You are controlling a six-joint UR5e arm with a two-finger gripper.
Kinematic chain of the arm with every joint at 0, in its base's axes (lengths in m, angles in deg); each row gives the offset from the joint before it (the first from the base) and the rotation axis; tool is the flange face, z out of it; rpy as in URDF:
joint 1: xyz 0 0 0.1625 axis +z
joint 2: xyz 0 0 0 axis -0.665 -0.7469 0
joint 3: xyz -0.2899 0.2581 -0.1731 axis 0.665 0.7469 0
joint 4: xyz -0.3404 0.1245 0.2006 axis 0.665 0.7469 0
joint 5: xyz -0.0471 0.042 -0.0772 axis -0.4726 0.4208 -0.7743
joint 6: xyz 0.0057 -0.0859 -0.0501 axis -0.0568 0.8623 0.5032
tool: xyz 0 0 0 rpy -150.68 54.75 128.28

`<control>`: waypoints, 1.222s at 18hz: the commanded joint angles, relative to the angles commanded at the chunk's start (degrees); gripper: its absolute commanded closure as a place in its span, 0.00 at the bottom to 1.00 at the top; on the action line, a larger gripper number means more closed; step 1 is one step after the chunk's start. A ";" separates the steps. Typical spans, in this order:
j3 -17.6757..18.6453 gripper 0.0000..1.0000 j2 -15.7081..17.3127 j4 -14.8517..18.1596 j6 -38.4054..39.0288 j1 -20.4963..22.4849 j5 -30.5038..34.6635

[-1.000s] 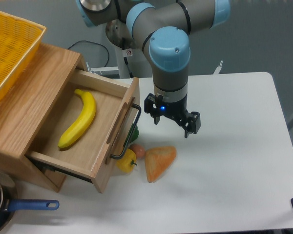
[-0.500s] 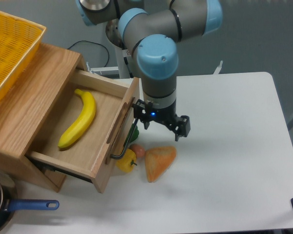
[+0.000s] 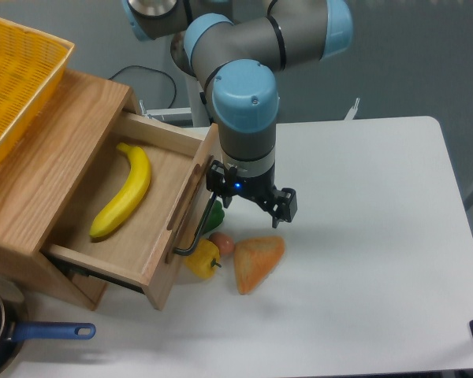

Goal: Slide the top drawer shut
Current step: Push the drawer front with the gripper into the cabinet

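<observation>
The top drawer (image 3: pixel 110 252), a light oak box, stands pulled out of the wooden cabinet (image 3: pixel 43 165), with a banana (image 3: pixel 124 191) lying inside. Its flat front (image 3: pixel 188 211) carries a long black bar handle (image 3: pixel 199 230). My gripper (image 3: pixel 251 194) hangs open right beside the front, pointing down. Its left finger (image 3: pixel 215 176) is at the upper end of the handle, seemingly touching the drawer front. Nothing is between the fingers.
Under the drawer front lie a green vegetable (image 3: pixel 215 216), a yellow pepper (image 3: pixel 203 258), a small reddish fruit (image 3: pixel 224 244) and an orange wedge (image 3: pixel 258 260). A yellow wire basket (image 3: pixel 16 75) sits on the cabinet. A pot with a blue handle (image 3: pixel 51 331) is at the bottom left.
My gripper has moved left across the table up to the drawer front. The drawer has slid a little way into the cabinet, banana with it.
</observation>
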 joint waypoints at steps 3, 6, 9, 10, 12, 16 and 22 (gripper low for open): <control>-0.09 0.00 0.18 1.58 0.09 -0.09 -1.32; 0.00 0.00 0.26 1.94 1.92 -0.35 -1.67; 0.09 0.00 0.35 2.20 2.29 -0.70 -2.37; 0.09 0.00 0.35 2.20 2.37 -0.70 -2.64; 0.09 0.00 0.35 2.20 2.98 -0.79 -3.34; 0.17 0.00 0.53 2.20 4.04 -2.28 -3.87; 0.09 0.00 0.62 3.43 4.40 -3.95 -4.04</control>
